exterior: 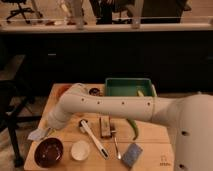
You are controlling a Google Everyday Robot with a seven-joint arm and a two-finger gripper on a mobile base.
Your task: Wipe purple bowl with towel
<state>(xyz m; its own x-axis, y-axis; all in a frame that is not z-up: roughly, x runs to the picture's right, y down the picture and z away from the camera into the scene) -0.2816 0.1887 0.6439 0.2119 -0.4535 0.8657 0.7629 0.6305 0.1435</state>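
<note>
The purple bowl (48, 151) sits at the front left corner of the wooden table (150, 145), dark and round. The towel (38, 133) is a small pale cloth at the table's left edge, just above the bowl. My white arm reaches across the table from the right and bends down to the left. My gripper (49, 128) is at its end, right beside the towel and just above the bowl's far rim. I cannot tell whether it touches the towel.
A white bowl (80, 149) stands right of the purple bowl. A white-handled brush (93, 138), a wooden block (104, 126), a utensil (116, 144), a green vegetable (134, 128) and a blue-grey sponge (132, 154) lie mid-table. A green bin (127, 87) stands at the back.
</note>
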